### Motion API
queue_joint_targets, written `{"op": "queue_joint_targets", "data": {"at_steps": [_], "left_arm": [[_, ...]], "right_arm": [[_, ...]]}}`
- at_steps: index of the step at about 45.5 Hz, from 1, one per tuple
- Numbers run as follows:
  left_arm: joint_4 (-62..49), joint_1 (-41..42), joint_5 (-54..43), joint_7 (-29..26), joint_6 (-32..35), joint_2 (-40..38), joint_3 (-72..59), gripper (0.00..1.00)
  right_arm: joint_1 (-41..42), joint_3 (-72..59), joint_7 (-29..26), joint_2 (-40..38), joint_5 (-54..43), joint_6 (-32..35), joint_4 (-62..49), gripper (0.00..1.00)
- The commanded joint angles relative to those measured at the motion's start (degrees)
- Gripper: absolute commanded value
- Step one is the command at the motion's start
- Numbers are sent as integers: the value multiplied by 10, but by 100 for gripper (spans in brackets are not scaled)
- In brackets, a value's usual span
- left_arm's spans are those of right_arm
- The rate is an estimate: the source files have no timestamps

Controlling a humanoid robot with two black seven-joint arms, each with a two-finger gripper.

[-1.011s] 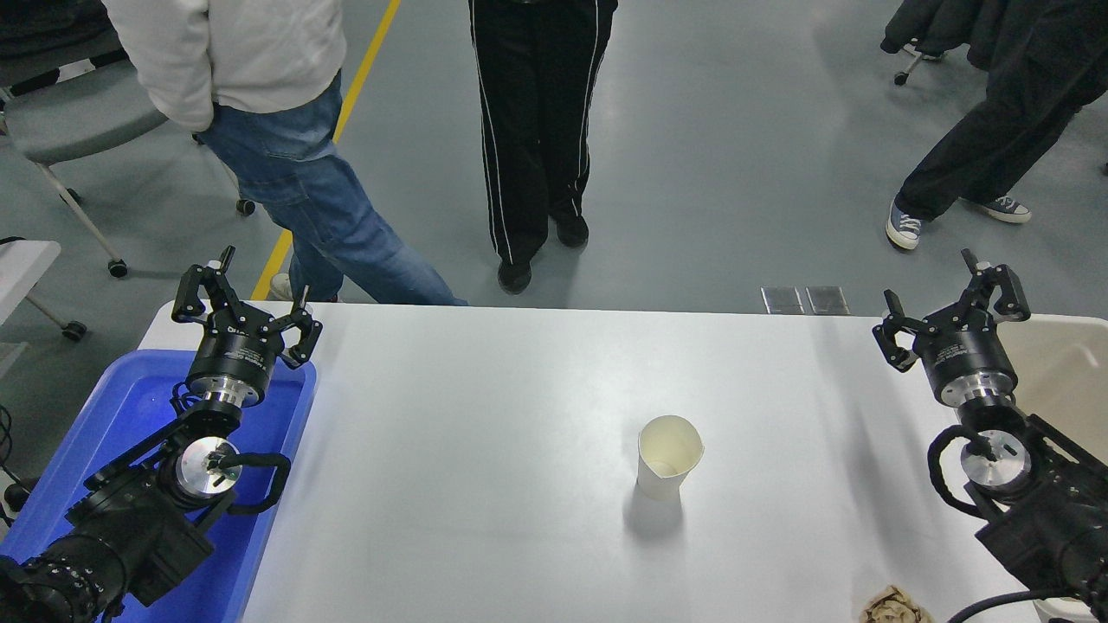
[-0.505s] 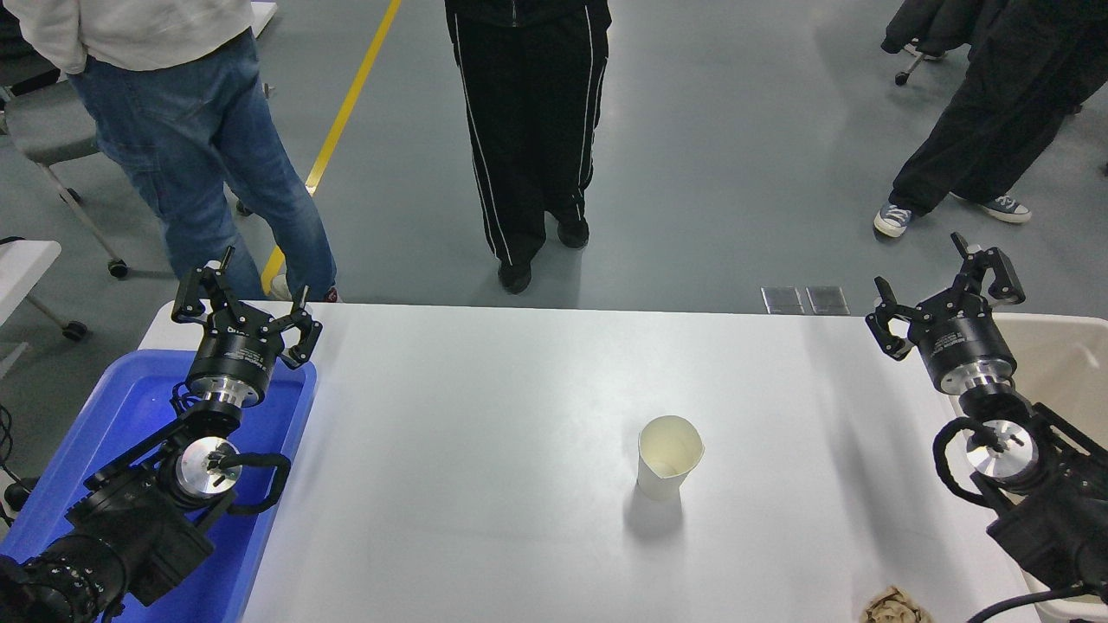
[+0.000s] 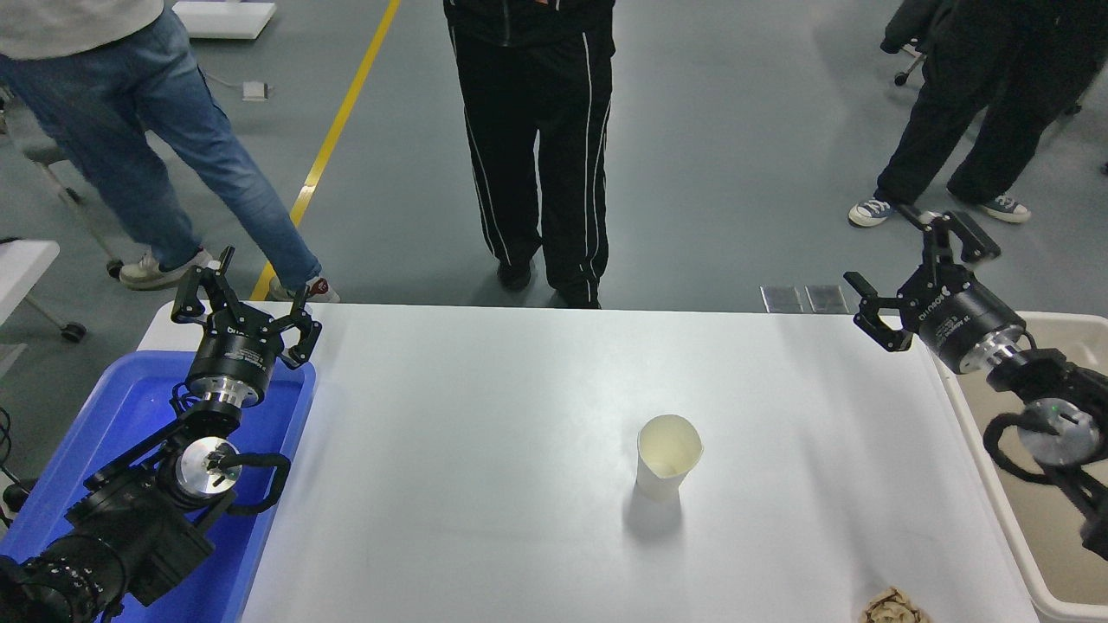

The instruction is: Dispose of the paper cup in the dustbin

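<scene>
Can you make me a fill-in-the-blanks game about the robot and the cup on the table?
1. The paper cup stands upright on the ____ table.
2. The left hand hangs over the ____ bin.
3. The right hand is open and holds ____.
4. The beige dustbin sits at the table's ____ side in the picture.

Missing words: white; blue; nothing; right

Both tools (image 3: pixel 245 298) (image 3: pixel 919 270) raised, fingers spread
</scene>
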Motion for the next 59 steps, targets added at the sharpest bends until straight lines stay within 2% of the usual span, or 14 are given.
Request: {"op": "queue_joint_targets", "data": {"at_steps": [1, 8, 13, 24, 30, 44, 59], "left_arm": [[0, 0, 0, 0, 0, 0, 1, 100], [0, 0, 0, 0, 0, 0, 0, 100], [0, 0, 0, 0, 0, 0, 1, 100], [0, 0, 0, 0, 0, 0, 0, 100], [0, 0, 0, 0, 0, 0, 0, 100], [0, 0, 0, 0, 0, 0, 0, 100], [0, 0, 0, 0, 0, 0, 1, 100]], "right_arm": [[8, -19, -72, -61, -155, -12, 147, 100], [23, -20, -83, -67, -300, 0, 211, 100], [57, -48, -82, -62, -365, 1, 218, 99], [186, -273, -83, -54, -428, -2, 208, 99], [239, -370, -83, -8, -482, -1, 200, 99], [311, -463, -83, 60, -486, 0, 162, 99], [338, -532, -83, 159, -487, 1, 79, 99]]}}
